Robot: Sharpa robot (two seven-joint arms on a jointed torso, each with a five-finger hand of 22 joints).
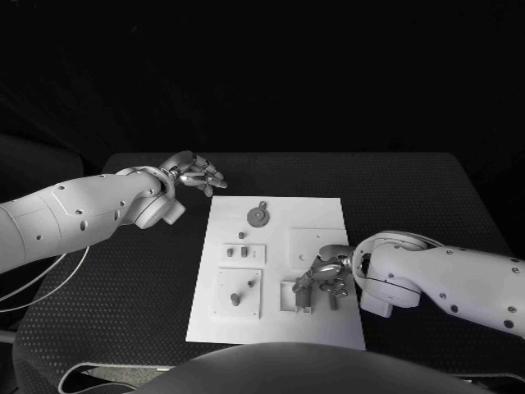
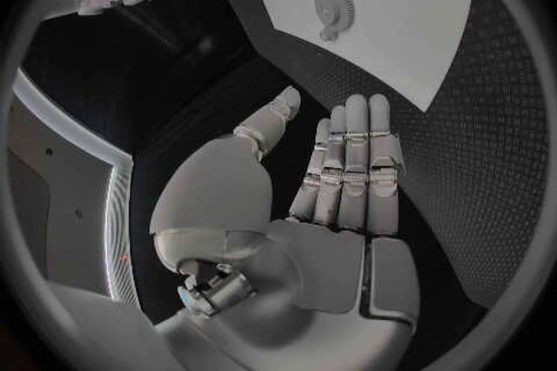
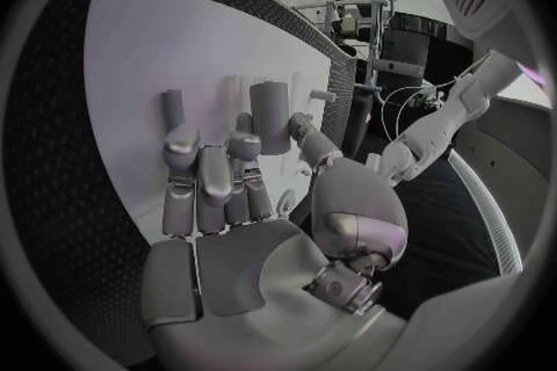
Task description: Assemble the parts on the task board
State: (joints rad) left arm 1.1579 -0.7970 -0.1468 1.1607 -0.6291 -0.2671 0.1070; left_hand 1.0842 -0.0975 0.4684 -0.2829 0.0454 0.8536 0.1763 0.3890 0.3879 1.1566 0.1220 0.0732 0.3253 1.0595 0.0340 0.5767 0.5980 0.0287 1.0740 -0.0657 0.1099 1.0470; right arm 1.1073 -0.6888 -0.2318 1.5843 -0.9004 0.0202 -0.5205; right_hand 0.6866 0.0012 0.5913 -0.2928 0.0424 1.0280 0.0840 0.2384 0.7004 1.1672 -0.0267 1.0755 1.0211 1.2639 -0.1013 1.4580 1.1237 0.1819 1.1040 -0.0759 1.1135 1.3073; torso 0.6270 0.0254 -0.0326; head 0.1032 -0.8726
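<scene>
1. Left hand (image 1: 192,175) sits over the black table (image 1: 133,271), just off the task board's (image 1: 321,209) far left corner. Fingers (image 2: 354,158) straight and pressed side by side, thumb apart, nothing in them.
2. Gear-shaped part (image 1: 257,215) lies flat on the board, near the left fingertips but clear of them; left wrist view shows it (image 2: 332,2) well ahead of the fingertips.
3. Right hand (image 1: 324,275) is over the board's near right area, fingers (image 3: 203,181) reaching onto the white plate.
4. Right wrist view: a cylindrical part (image 3: 269,116) stands just beyond the fingertips, between fingers and thumb. Can't tell if it's pinched or only touched.
5. Head view: a small upright part (image 1: 304,295) sits right under the right fingertips, contact unclear.
6. Other small parts (image 1: 245,250) lie on the board's left side, between the two hands, touching neither.
</scene>
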